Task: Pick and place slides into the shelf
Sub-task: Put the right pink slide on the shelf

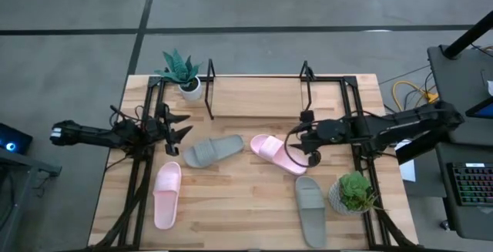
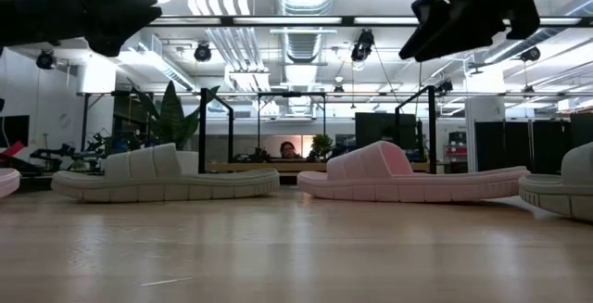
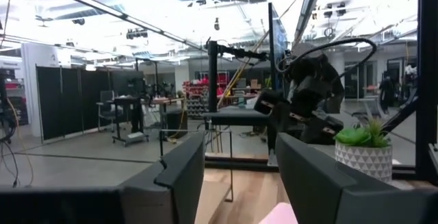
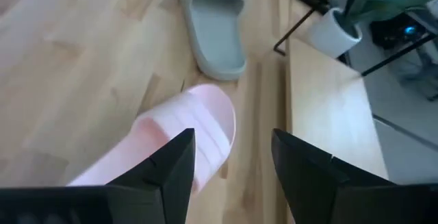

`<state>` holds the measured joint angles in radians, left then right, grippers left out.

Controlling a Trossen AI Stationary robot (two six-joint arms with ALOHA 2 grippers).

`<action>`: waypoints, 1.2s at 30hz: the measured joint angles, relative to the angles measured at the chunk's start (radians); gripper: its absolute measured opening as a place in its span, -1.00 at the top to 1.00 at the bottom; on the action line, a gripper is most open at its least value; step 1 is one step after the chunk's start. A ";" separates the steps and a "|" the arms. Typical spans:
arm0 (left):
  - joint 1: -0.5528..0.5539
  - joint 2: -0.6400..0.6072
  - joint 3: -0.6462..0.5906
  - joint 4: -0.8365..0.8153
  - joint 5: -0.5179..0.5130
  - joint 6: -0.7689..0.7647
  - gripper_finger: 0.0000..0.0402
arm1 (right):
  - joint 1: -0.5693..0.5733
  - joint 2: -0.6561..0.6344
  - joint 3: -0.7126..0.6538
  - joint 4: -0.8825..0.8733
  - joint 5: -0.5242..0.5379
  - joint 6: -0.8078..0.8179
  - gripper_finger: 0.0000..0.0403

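Observation:
Four slides lie sole-down on the wooden table. A pale pink slide lies at the centre right, a grey-green slide at the centre, a second pink slide at the near left, and a second grey-green slide at the near right. The shelf stands at the far edge, its board bare. My right gripper is open above the centre pink slide's right end. My left gripper is open and empty, left of the centre grey-green slide.
A potted plant stands at the far left by the shelf, and another potted plant at the near right. Black arm-mount frames run along both table sides. A person shows in the room beyond, in the low view.

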<state>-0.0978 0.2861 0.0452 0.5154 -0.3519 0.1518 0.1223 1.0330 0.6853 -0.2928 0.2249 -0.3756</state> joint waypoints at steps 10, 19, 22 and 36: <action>0.000 0.042 -0.002 -0.001 0.000 -0.042 0.17 | 0.006 0.180 -0.007 0.025 0.001 -0.007 0.18; 0.000 0.053 -0.003 0.001 -0.001 -0.043 0.17 | 0.006 0.343 0.016 0.058 0.016 -0.073 0.25; 0.000 0.054 -0.003 -0.001 -0.001 -0.043 0.17 | 0.006 0.390 0.033 0.074 0.031 -0.104 0.28; 0.000 0.053 -0.003 -0.001 -0.001 -0.042 0.17 | 0.003 0.503 0.066 0.117 0.118 -0.137 0.33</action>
<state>-0.0976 0.3393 0.0418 0.5141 -0.3527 0.1097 0.1255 1.5360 0.7509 -0.1757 0.3426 -0.5129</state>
